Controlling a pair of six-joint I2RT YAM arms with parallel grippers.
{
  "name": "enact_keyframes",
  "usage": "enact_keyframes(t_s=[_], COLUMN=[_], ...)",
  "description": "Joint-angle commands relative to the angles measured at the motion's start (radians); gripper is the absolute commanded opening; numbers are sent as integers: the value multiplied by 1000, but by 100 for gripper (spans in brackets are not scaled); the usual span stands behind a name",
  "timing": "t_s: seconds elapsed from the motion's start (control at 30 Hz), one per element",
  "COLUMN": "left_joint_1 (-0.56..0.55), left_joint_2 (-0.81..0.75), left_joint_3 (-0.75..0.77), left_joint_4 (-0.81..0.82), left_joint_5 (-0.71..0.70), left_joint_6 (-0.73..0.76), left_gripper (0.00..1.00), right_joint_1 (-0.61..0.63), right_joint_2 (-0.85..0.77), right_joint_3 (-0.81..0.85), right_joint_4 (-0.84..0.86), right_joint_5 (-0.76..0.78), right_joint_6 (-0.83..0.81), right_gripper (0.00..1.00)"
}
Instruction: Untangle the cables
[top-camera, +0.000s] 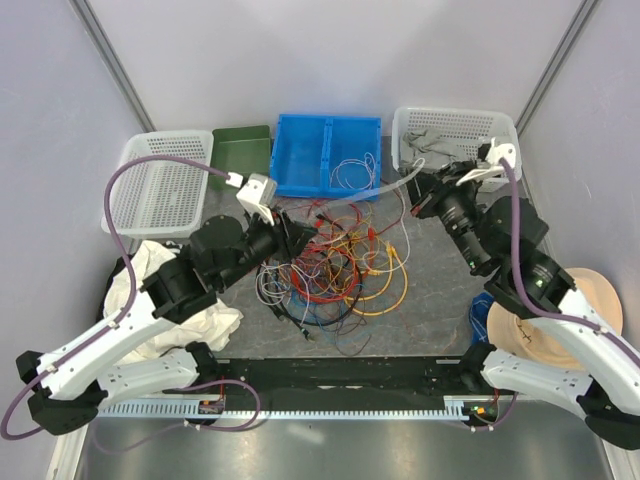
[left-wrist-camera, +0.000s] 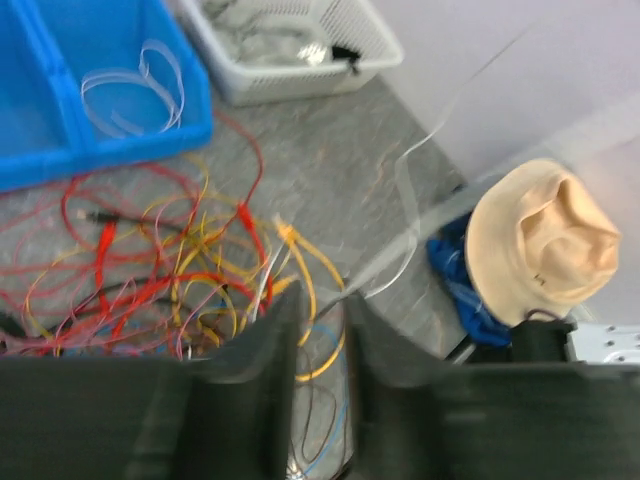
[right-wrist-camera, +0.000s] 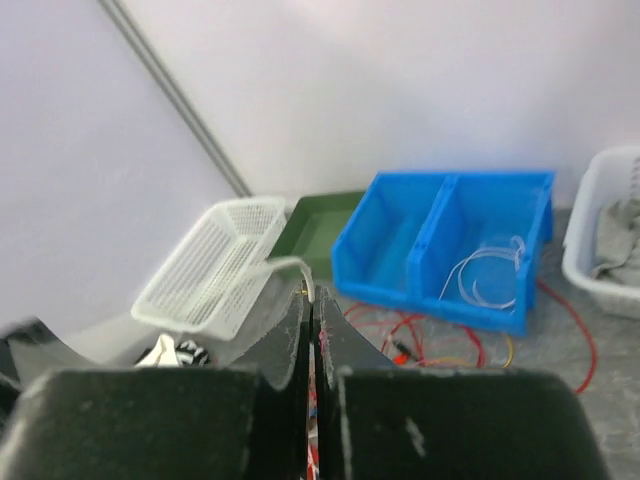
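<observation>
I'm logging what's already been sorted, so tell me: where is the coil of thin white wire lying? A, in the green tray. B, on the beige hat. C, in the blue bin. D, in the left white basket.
C: the coil of white wire lies in the right compartment of the blue bin, apart from the tangled cables.

Grey table (top-camera: 435, 295) with cables (top-camera: 335, 265), blue bin (top-camera: 328, 150)

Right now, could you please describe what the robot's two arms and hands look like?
Both the left arm and right arm have white shells near the base and black joints and forearms. A lilac hose loops along each. The left hand and right hand are black, each with two flat fingers.
</observation>
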Motion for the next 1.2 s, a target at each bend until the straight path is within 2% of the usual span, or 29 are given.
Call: enact_keyframes(t_s=[0.0, 0.03, 0.07, 0.17, 0.3, 0.43, 0.63, 0.7, 0.9, 1.03, 1.17], left_joint_1=[0, 0, 0, -2, -2, -2, 0, 0, -2, 0, 0], left_joint_2=[-64, -72, -80, -112, -182, -257, -282, -284, -284, -287, -296], left_joint_3=[-136, -175, -191, -240, -288, -375, -386, -383, -343, -343, -331], left_joint_4=[71, 85, 109, 146, 215, 338, 280, 273, 336, 437, 448], left_joint_5=[-30, -15, -7, -5, -40, -25, -59, -65, -47, -37, -63], left_joint_6=[-24, -26, -26, -27, -30, -35, -81, -82, -18, 28, 73], left_gripper=[40, 46, 58, 78, 87, 88, 84, 84, 87, 87, 87], right_joint_1=[1, 4, 2, 2, 2, 2, -7, -13, -13, -13, -8], right_joint_2=[54, 73, 80, 113, 159, 223, 376, 441, 608, 653, 582], right_joint_3=[137, 155, 172, 234, 339, 425, 531, 631, 754, 737, 659], right_joint_4=[-156, -173, -179, -206, -253, -311, -363, -425, -656, -816, -831], right_joint_5=[66, 60, 56, 30, -12, -14, 69, 32, -97, -125, -80], right_joint_6=[-65, -65, -66, -60, -45, -37, -48, -40, -72, -105, -109], right_gripper=[0, 0, 0, 0, 0, 0, 0, 0, 0, 0, 0])
